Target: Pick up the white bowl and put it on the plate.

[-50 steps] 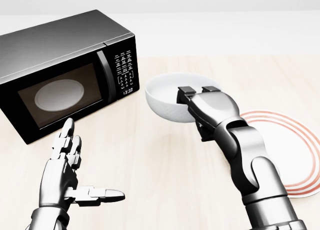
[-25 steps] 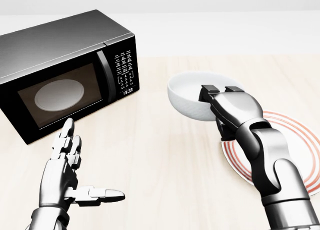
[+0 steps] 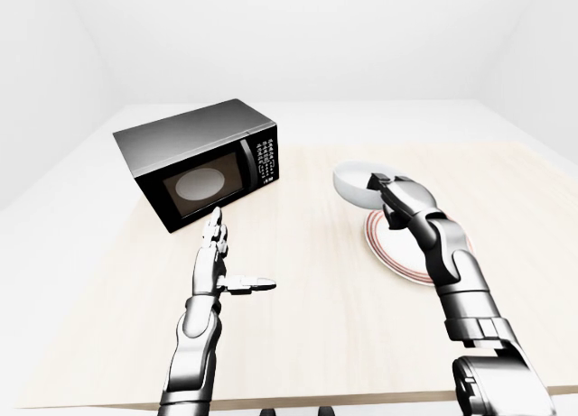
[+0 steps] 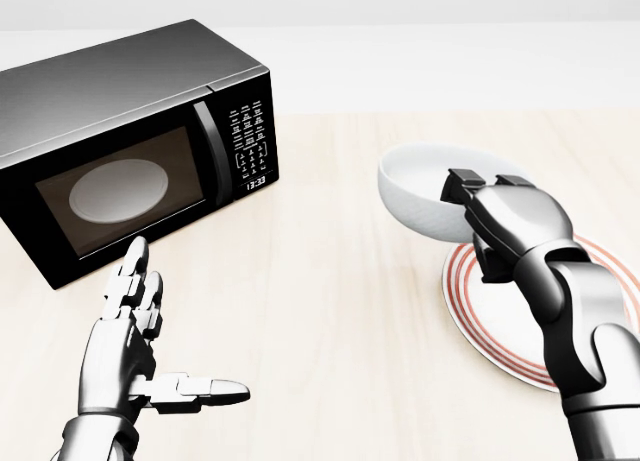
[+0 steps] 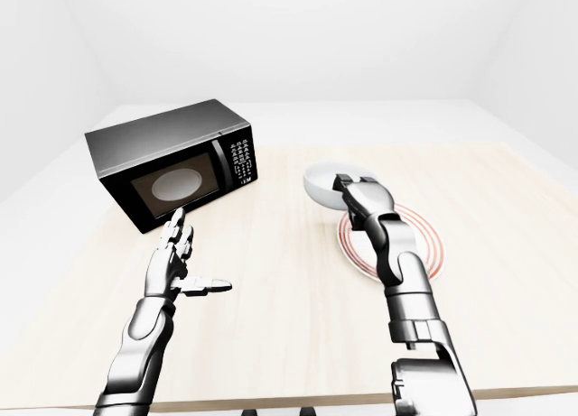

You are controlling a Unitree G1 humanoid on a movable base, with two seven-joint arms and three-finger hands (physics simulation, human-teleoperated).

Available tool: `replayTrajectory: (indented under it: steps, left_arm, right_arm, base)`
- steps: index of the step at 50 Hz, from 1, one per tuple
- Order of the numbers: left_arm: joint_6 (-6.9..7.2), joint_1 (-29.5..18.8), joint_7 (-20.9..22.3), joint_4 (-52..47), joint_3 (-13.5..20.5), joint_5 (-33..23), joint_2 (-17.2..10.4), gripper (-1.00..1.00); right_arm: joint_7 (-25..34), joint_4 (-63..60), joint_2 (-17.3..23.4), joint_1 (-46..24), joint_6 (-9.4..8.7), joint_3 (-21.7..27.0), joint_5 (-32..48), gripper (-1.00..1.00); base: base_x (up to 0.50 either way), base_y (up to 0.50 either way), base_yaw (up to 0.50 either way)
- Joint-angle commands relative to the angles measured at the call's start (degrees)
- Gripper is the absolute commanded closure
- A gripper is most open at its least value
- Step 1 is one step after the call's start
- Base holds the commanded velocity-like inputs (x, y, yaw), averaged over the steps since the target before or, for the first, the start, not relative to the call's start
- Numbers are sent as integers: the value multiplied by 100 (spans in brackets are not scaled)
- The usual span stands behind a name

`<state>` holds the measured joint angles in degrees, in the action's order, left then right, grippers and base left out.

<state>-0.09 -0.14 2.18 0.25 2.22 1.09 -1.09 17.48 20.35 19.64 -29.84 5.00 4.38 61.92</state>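
Above the red-ringed plate's (image 4: pixel 470 311) upper-left edge, the right hand (image 4: pixel 490 221), fingers clamped on the white bowl's (image 4: pixel 425 196) rim, carries it, needing centring and lowering, while the left hand (image 4: pixel 135 341) hovers, fingers spread.

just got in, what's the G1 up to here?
The right hand has the white bowl pinched at its rim and holds it over the upper-left edge of the red-ringed plate in the head view, not yet set down. The left hand hangs open over the wooden table, holding nothing, below the closed black microwave.
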Motion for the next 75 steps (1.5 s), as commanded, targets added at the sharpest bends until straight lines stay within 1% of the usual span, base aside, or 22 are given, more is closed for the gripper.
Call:
replayTrajectory:
  steps: [1,29,39,57,75]
  left_arm:
    - [-1,0,0,0,0,1,0,-100]
    - [-2,0,2,1,-1,-1,-1,-100]
    - [1,0,2,0,-1,-1,-1,-100]
    - [0,0,0,0,0,1,1,-100]
    - [-1,0,2,1,-1,0,-1,-100]
  right_arm:
    - [-162,-4,221,42,0,191,-7,100]
    - [-248,-22,459,368,0,407,-176,100]
    - [-304,62,612,444,0,517,-228,100]
    - [-284,11,758,650,0,668,-326,100]
    - [-421,249,914,755,0,769,-402,100]
  base:
    - [0,0,0]
    - [0,0,0]
    - [0,0,0]
    - [0,0,0]
    - [0,0,0]
